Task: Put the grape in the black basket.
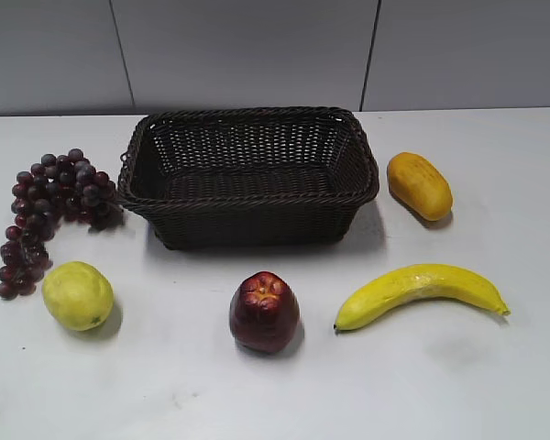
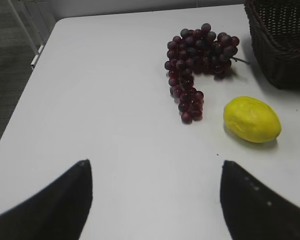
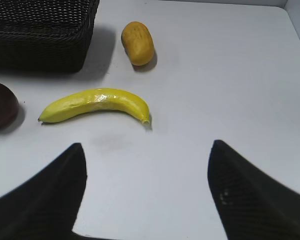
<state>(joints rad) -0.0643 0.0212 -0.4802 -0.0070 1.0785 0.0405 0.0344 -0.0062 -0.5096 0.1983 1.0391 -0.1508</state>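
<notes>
White table [image 1: 495, 385], grape [image 1: 48, 206] left of black basket [image 1: 247, 174], both jaws spread, empty, no readable writing.

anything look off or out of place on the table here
Nothing stands out. The black basket sits upright and empty, the grape lies intact at its left beside a yellow-green fruit, and both grippers hang open, holding nothing.
</notes>
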